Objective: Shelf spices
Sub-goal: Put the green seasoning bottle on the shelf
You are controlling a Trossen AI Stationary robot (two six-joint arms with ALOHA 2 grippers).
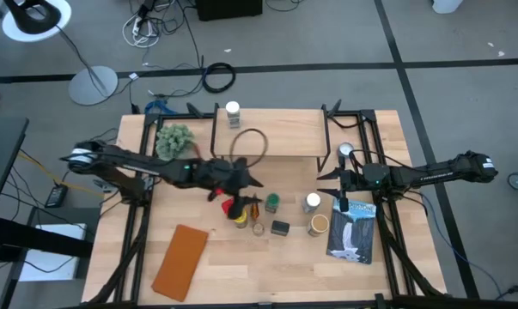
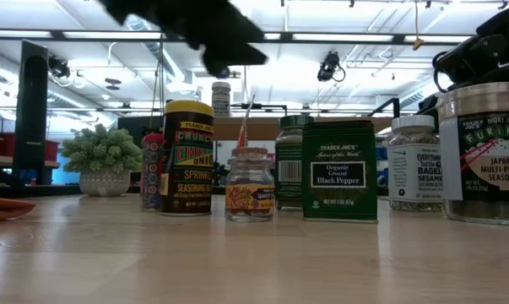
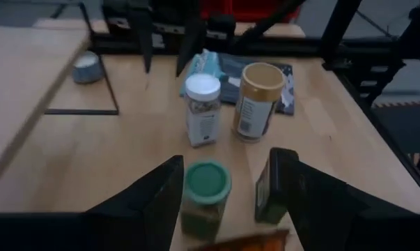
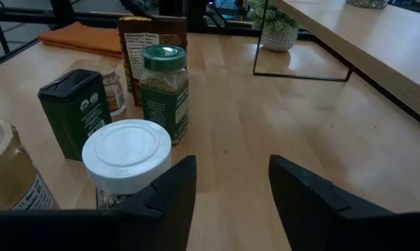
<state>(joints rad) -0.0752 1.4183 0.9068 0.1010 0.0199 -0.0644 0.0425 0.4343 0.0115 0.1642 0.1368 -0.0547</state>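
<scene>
The spices stand in a cluster on the table in front of the shelf (image 1: 280, 130): a green-lidded jar (image 3: 206, 187), a dark tin (image 3: 269, 192), a white-lidded jar (image 3: 202, 108), a tan-lidded jar (image 3: 256, 97), a yellow-lidded jar (image 2: 186, 156) and a small jar (image 2: 249, 186). One white-lidded jar (image 1: 233, 112) stands on the shelf's plank. My left gripper (image 3: 230, 185) hangs open above the cluster, its fingers just left of the green-lidded jar. My right gripper (image 4: 230, 188) waits open at the table's right, beside the white-lidded jar (image 4: 126, 157).
A potted plant (image 1: 174, 140) stands at the shelf's left end. A round grey tin (image 1: 346, 151) sits by the shelf's right legs. A blue-and-white book (image 1: 353, 230) lies at the right and a brown pad (image 1: 181, 260) at the near left. Bare tabletop lies along the near edge.
</scene>
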